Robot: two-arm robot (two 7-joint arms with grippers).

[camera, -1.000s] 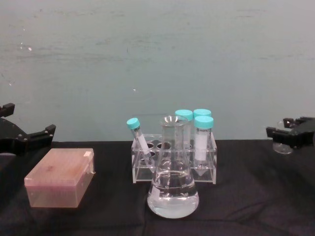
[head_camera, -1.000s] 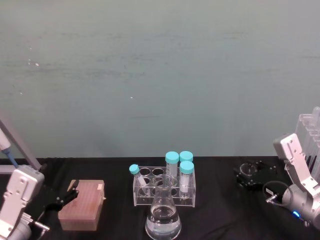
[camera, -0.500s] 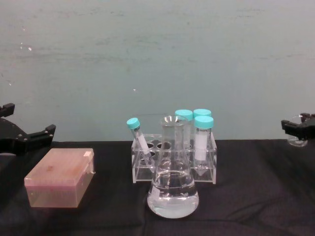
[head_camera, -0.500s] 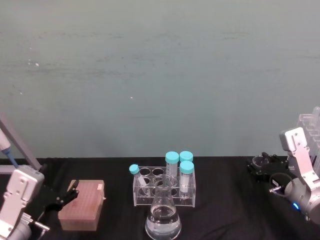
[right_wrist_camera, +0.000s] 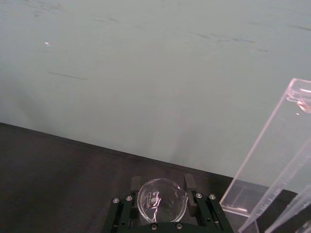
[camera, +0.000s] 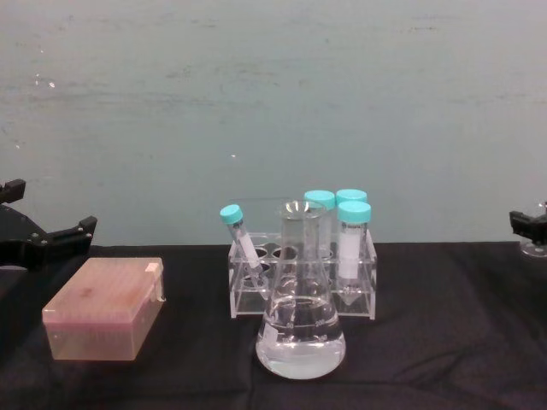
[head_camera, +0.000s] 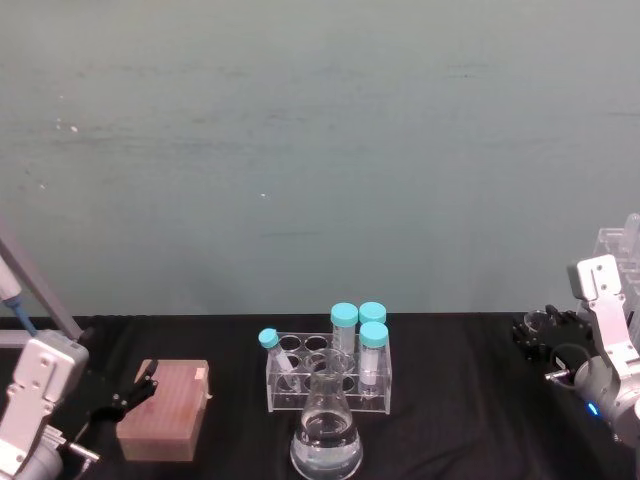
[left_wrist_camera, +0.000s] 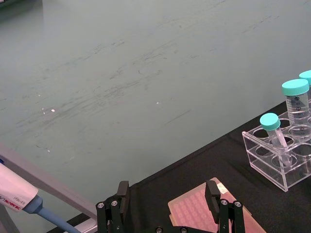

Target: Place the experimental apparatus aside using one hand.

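Two jaws of the right gripper [right_wrist_camera: 163, 185] clasp the small glass beaker [right_wrist_camera: 162, 204]; those of the left gripper [left_wrist_camera: 166, 195] gape

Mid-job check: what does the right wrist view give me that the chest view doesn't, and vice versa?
Right wrist view: the open mouth of the small glass beaker, clamped in the right hand, and the tall acrylic stand beside it. Chest view: the conical flask of clear liquid, the tube rack behind it, the pink box and the open left hand. Shared: the right hand with the beaker, the black table cover.
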